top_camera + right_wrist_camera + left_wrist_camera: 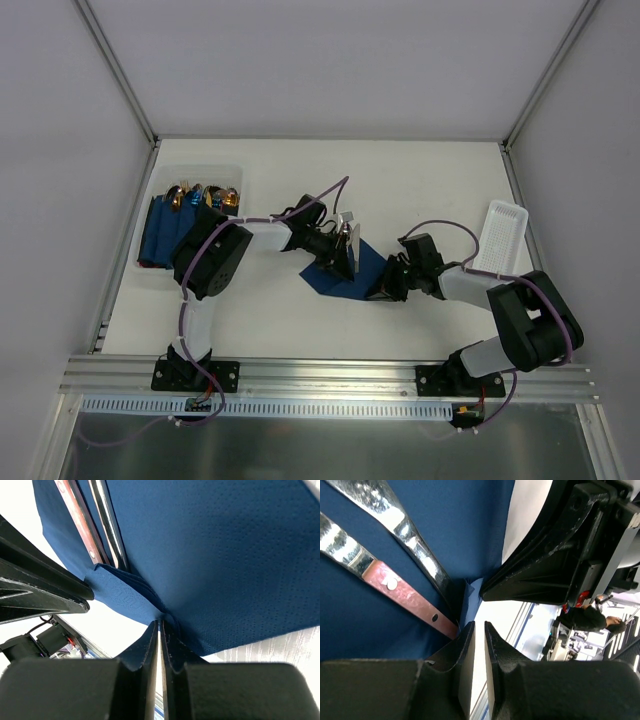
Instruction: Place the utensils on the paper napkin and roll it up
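I see my right end effector (161, 622) pinching the paper napkin (225, 555), my left end effector (479, 626) nearly closed beside the utensils (412, 532).

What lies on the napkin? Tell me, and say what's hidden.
Utensils lie on the napkin, one with a brown handle. A folded-up napkin corner hides their near ends.

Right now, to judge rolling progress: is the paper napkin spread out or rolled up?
Mostly spread: the paper napkin lies open, utensils uncovered on it; only one edge is folded up, pinched in the right fingers.
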You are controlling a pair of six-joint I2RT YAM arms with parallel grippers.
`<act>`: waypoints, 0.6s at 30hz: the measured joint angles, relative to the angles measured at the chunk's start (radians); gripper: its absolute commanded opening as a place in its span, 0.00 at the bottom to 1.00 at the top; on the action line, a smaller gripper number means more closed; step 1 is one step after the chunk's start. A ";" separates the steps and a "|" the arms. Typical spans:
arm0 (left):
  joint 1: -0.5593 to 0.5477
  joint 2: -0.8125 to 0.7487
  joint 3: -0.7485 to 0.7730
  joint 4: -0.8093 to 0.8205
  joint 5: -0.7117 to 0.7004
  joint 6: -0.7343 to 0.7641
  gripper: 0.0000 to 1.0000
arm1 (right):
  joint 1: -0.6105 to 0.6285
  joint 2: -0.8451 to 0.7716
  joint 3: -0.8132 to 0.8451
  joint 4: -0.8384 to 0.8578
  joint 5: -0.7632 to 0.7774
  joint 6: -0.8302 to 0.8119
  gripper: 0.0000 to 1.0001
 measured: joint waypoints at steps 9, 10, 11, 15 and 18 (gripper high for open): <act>-0.006 0.005 -0.020 0.099 0.000 -0.057 0.13 | -0.001 0.000 0.014 -0.028 0.010 -0.010 0.09; -0.006 0.010 -0.020 0.107 0.000 -0.062 0.13 | -0.001 0.000 0.014 -0.029 0.010 -0.011 0.09; -0.006 0.013 -0.020 0.112 0.000 -0.065 0.13 | -0.001 0.000 0.015 -0.031 0.010 -0.011 0.09; -0.006 0.031 -0.020 0.122 -0.001 -0.072 0.13 | -0.001 0.000 0.018 -0.035 0.013 -0.015 0.09; -0.006 0.038 -0.020 0.124 -0.009 -0.073 0.13 | -0.001 0.000 0.019 -0.037 0.013 -0.015 0.10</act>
